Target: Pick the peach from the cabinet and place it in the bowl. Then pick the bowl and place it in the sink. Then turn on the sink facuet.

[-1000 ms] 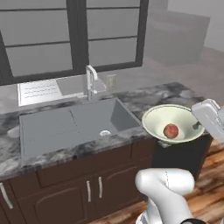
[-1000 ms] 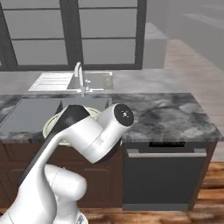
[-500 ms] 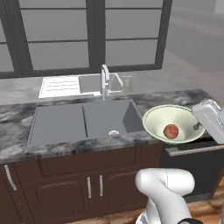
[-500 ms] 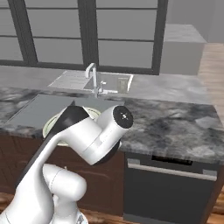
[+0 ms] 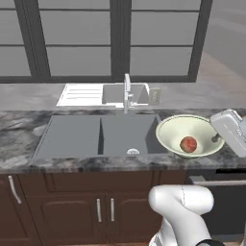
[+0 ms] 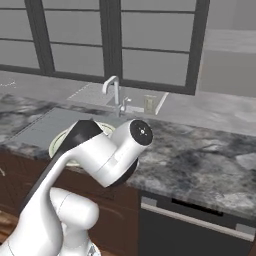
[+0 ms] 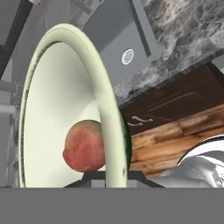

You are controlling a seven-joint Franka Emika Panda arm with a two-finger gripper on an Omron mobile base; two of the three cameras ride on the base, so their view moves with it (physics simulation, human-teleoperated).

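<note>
My gripper (image 5: 215,139) is shut on the right rim of the pale cream-green bowl (image 5: 178,130), which hangs just right of the grey one-basin sink (image 5: 77,135), at about counter height. The reddish peach (image 5: 188,143) lies inside the bowl. In the hand view the bowl's rim (image 7: 104,94) runs down between my fingertips at the gripper (image 7: 114,175), with the peach (image 7: 85,146) beside it and the sink's drain (image 7: 127,56) beyond. The silver faucet (image 5: 127,92) stands upright behind the sink. From the right my arm covers most of the bowl (image 6: 58,143). The cabinet is out of view.
Dark marble counter (image 5: 19,129) runs left and right of the sink. The sink's reflection and a wall socket (image 5: 154,95) lie behind it. Brown cupboards with silver handles (image 5: 104,210) and a dishwasher (image 6: 200,225) sit below. Large windows fill the back.
The whole picture has shifted: the base has driven and the sink now sits nearer the middle. The bowl with the peach has stayed in my shut gripper.
</note>
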